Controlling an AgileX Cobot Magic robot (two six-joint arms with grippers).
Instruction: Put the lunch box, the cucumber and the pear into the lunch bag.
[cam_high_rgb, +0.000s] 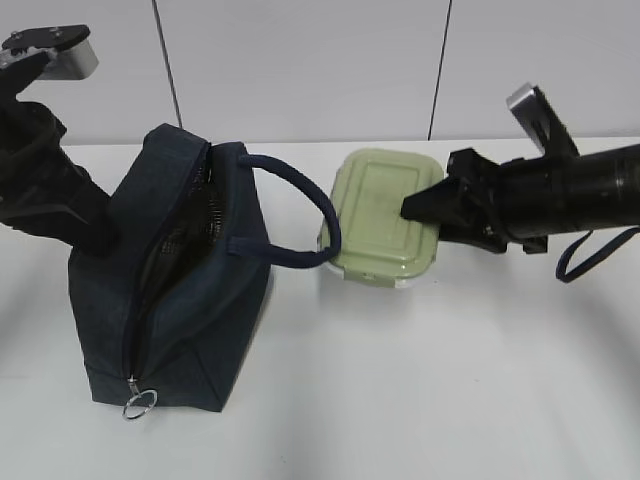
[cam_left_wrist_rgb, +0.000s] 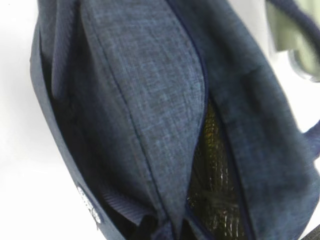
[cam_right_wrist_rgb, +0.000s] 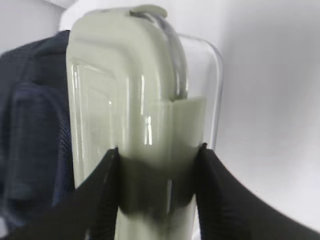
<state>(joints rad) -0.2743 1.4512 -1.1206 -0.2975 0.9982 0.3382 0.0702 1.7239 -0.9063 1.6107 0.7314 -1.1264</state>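
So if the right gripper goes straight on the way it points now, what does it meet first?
The right gripper points left and already clamps the lunch box. Going on, the box would probably push into the bag's handle, then the bag. Depth is unclear, so it might pass beside the handle.

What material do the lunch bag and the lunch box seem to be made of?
The lunch bag looks like woven fabric, dark navy and matte: the left wrist view shows a fine heathered weave and stitched seams. Its lining glints, probably a foil-like sheet. The lunch box seems plastic: its pale green lid is smooth with soft reflections, and the base looks clear, since the background shows through.
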